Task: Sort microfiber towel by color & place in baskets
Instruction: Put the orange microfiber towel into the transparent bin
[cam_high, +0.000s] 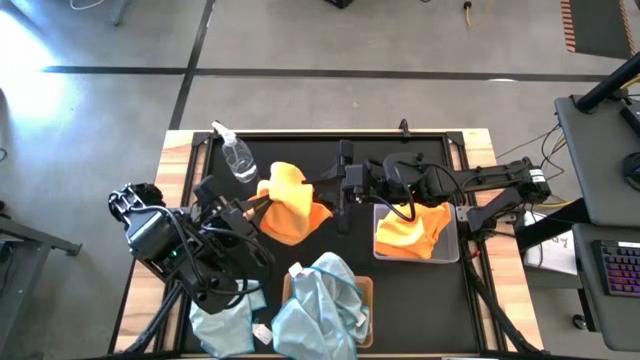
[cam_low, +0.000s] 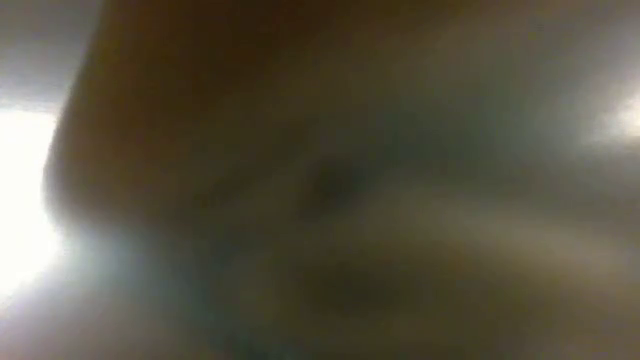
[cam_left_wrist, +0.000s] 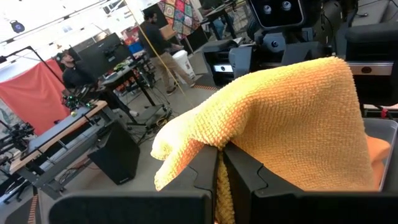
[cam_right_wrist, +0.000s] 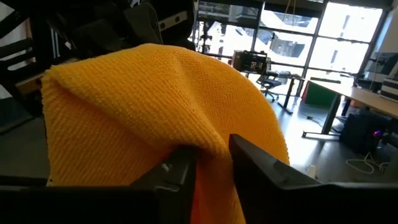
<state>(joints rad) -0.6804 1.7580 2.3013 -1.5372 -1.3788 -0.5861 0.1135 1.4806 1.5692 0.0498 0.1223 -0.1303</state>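
Both claws pinch one orange towel (cam_high: 288, 205) above the table's centre; left gripper (cam_high: 258, 203) clenched on its nine o'clock edge, right gripper (cam_high: 330, 190) grasping its three o'clock edge; grey basket (cam_high: 452, 250) holds orange cloth; tan basket (cam_high: 366, 290) holds blue

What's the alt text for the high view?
Both arms' jaws meet on an orange towel held mid-table. Another orange towel fills the grey basket; pale blue towels pile on the tan basket.
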